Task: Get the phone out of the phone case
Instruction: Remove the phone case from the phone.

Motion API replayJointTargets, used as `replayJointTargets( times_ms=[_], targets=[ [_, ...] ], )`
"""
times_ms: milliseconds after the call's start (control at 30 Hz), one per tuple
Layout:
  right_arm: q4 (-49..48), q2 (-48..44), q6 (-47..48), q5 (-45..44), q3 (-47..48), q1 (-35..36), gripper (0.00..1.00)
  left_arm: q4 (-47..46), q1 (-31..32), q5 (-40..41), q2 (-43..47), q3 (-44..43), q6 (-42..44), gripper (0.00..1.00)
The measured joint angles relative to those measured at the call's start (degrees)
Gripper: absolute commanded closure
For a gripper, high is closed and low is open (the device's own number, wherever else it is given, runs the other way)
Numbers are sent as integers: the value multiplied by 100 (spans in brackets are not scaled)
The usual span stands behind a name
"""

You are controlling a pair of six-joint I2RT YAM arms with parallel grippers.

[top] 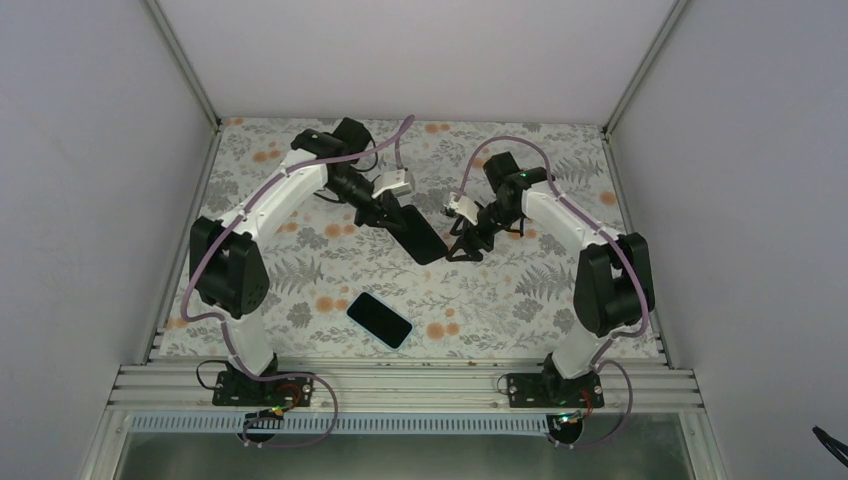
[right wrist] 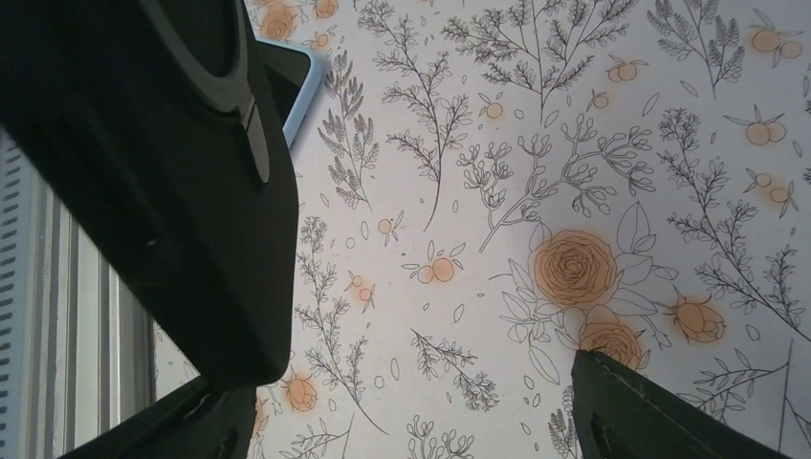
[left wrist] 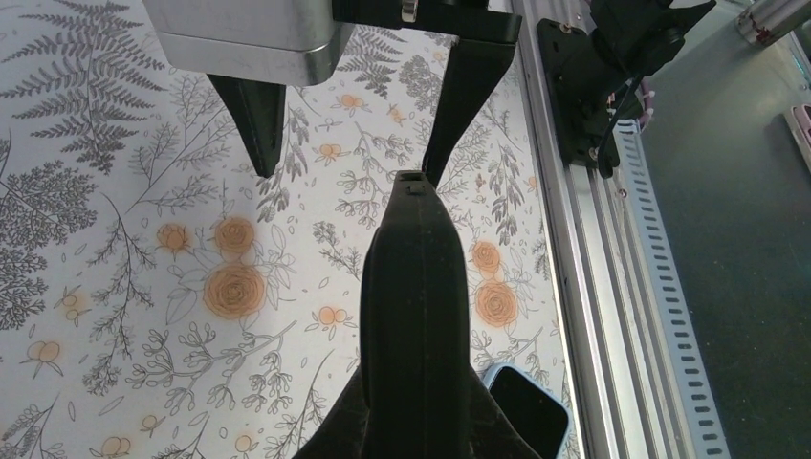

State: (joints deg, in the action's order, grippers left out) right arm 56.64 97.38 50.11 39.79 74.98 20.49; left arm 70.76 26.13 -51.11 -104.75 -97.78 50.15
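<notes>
My left gripper is shut on a black phone case and holds it tilted above the mat. In the left wrist view the case stands edge-on between my fingers. The phone, dark screen with a light blue rim, lies flat on the mat nearer the front; it also shows in the left wrist view and the right wrist view. My right gripper is open at the case's far end; one finger touches the case's tip. In the right wrist view the case lies over my left finger.
A floral mat covers the table. An aluminium rail with the arm bases runs along the front edge. White walls close in the left, right and back.
</notes>
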Motion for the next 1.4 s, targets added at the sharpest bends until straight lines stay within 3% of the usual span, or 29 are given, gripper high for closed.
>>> replayJointTargets(
  times_ms=[567,1400],
  targets=[
    [83,238,-22,-107,90,2,23,-28,122,164,2,4,96,98],
    [516,686,-236,-699,1025,-22,24,-256,238,393,262,160,557,98]
  ],
)
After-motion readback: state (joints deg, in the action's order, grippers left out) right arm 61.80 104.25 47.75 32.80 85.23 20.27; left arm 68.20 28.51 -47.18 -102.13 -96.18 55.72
